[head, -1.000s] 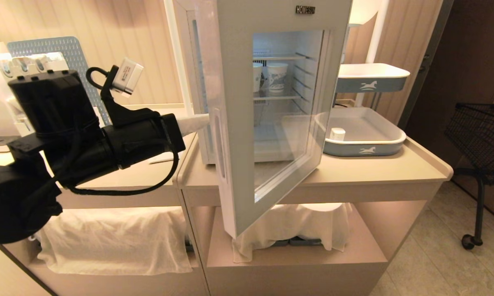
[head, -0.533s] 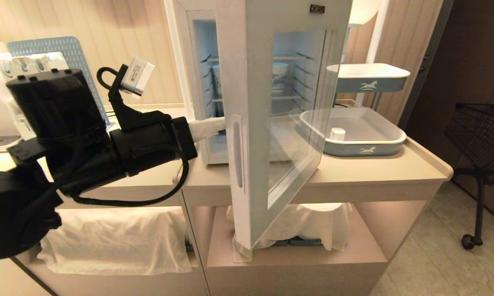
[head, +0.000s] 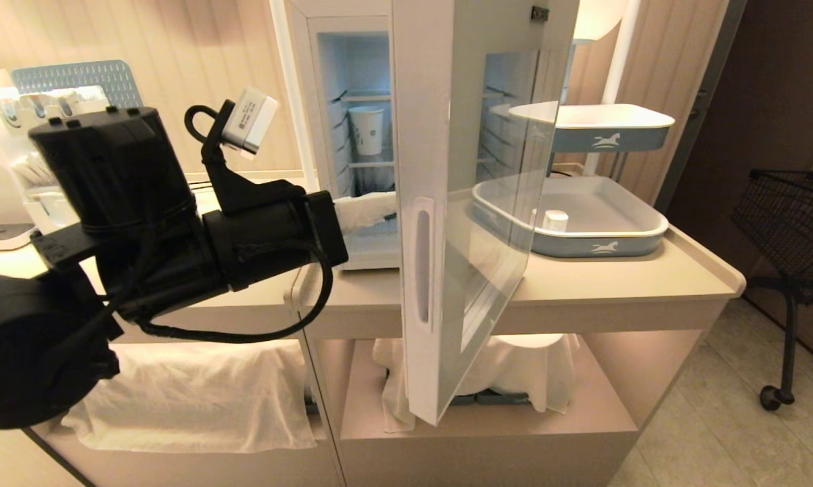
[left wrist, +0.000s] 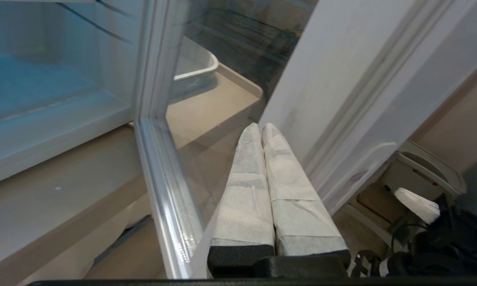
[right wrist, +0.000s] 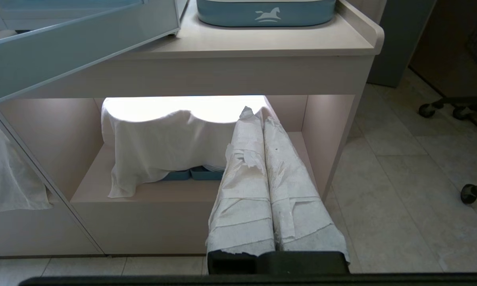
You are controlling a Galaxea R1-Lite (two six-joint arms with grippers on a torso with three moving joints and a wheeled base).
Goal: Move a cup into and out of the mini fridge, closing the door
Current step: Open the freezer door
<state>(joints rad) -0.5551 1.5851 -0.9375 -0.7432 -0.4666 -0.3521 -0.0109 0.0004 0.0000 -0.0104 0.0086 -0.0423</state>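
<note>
My left gripper, its paper-wrapped jaws pressed together and holding nothing, is reaching in from the left and pressing against the white inner face of the door of the mini fridge. The wrapped fingertips are lying against the inner frame just beside the glass window. The door is standing wide open, nearly edge-on to my head camera, and the white cabinet is sitting on the beige worktop with its wire shelves showing. A taller white paper cup with blue print is standing on an upper shelf inside. The cup, small and white, is standing outside the fridge in the lower grey-blue tray on the worktop to the right, well apart from my left jaws. My right gripper is hanging low and idle, jaws pressed together on nothing, facing the open shelf under the worktop where a white cloth is draped.
</note>
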